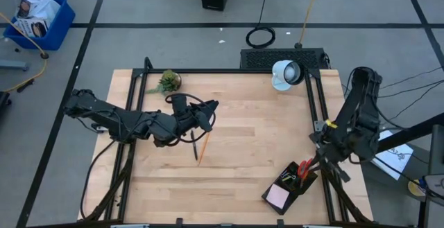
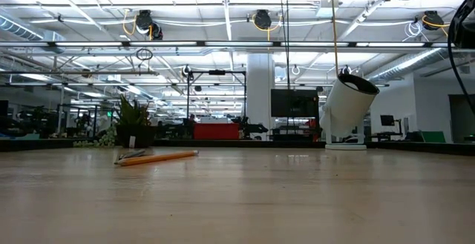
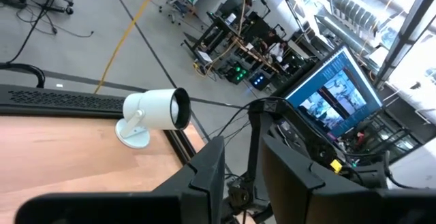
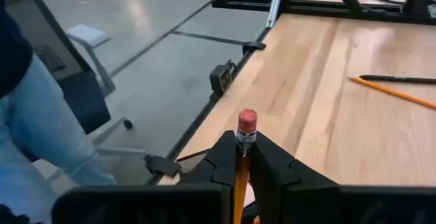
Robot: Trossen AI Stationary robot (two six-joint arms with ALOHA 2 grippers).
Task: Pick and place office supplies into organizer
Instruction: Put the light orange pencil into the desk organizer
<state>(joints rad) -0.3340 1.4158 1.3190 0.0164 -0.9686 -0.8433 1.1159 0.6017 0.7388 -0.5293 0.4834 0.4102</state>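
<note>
near right corner: organizer [image 1: 291,185] at the table [image 1: 257,145] edge, pink sticky pad [image 1: 279,195] in its near compartment, red scissors [image 1: 304,167] at its far end. right gripper [image 4: 243,157] directly above the organizer's far end, fingers clamped on a yellow pencil [image 4: 244,149] just under the ferrule, pink eraser poking up between them. looks mid-placement, not yet let go.

mid-table, left of centre: loose orange pencil [image 1: 203,147] flat on the wood, black pen [image 1: 195,147] just beside it, close to parallel. low view confirms both lying flat.

left gripper [image 3: 240,166] above and just far of that pair, raised off the table, aimed toward the far right. fingers part-way apart, gap visible between them, nothing held.

far edge: potted plant [image 1: 166,82] on the left, white lamp [image 1: 285,73] on the right. not task items.

handling, as judgement: pencil and pen light, stiff, round, likely to roll if nudged. best taken across the shaft near mid-length, fingers square to the axis. pair lying that close, risk of dragging one while pinching the other.
</note>
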